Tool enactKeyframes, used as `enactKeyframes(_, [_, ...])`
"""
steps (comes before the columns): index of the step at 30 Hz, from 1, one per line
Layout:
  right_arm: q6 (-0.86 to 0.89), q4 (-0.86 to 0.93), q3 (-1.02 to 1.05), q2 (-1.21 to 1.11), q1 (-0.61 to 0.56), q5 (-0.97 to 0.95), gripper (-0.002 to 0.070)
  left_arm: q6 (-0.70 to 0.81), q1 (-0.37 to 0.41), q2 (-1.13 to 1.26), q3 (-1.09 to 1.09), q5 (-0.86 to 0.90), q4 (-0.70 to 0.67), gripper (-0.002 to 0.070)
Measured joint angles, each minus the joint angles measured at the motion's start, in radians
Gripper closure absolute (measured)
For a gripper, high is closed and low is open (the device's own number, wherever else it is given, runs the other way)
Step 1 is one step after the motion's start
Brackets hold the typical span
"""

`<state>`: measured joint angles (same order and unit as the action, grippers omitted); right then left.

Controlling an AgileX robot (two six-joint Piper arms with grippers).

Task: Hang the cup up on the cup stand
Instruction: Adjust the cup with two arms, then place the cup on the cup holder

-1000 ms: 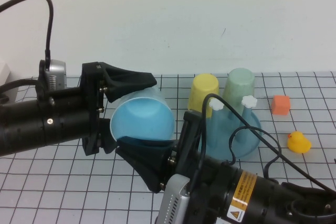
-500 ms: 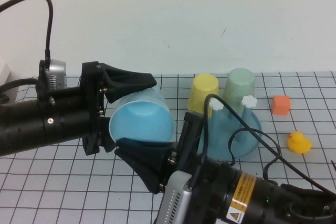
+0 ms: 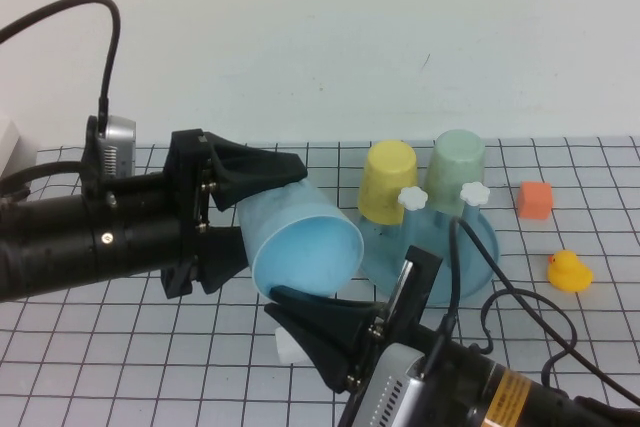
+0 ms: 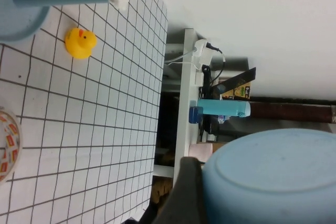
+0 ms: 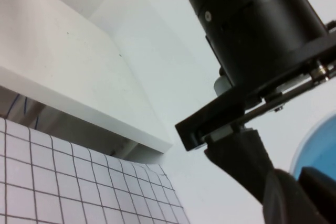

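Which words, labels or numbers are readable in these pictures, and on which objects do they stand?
No text can be read.
Orange and yellow label on the right arm: print too blurred.
Red and yellow marks on a round object on the table in the left wrist view: illegible.

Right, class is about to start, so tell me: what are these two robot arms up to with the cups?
The left gripper holds the light blue cup in the air on its side, mouth facing the camera, left of the cup stand. The right gripper, shut and empty, sits just below the cup's rim. A yellow cup and a pale green cup already hang upside down on the stand; two white-capped pegs stand free. The blue cup is not yet hung.
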<state>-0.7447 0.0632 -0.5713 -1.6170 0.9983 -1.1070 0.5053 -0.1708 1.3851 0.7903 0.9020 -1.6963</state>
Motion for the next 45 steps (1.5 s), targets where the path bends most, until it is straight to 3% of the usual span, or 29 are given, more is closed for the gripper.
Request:
enactKeyframes(5, [0.074,-0.015,0.002,0.001,0.002,0.0,0.064,0.009,0.0,0.0,0.0,0.0,-0.004,0.0085])
enactKeyframes(8, [0.132,-0.015,0.002,0.005,0.004,-0.008,0.0579,0.021,0.0,0.002,0.0,-0.018,0.0,0.0095])
enactKeyframes(13, [0.192,-0.018,0.002,0.006,0.005,-0.025,0.0336,0.05,0.0,0.004,0.0,-0.028,0.005,0.0106])
enactKeyframes(16, [0.205,-0.018,0.002,0.006,0.005,-0.025,0.0251,0.074,0.0,0.004,0.0,-0.032,0.005,0.0109])
enactKeyframes(24, [0.215,0.011,0.084,0.049,0.005,-0.029,0.0223,0.214,0.0,0.004,0.051,-0.102,0.011,0.0111])
enactKeyframes(30, [0.326,0.064,0.252,0.145,0.005,-0.029,0.0221,0.447,0.0,0.004,0.166,-0.16,0.011,0.0114])
enactKeyframes(35, [0.471,0.079,0.398,0.24,0.005,-0.029,0.0252,0.653,-0.016,0.004,0.244,-0.216,0.011,0.0114])
enactKeyframes(39, [0.516,0.05,0.479,0.302,0.005,-0.029,0.0419,0.866,-0.076,0.004,0.288,-0.307,0.009,0.0114])
enactKeyframes(41, [0.556,0.023,0.509,0.335,0.005,-0.029,0.0547,0.96,-0.122,0.004,0.301,-0.35,0.007,0.0114])
enactKeyframes(45, [0.619,-0.014,0.521,0.386,0.005,-0.02,0.0647,1.114,-0.242,0.005,0.308,-0.472,0.0,0.0114])
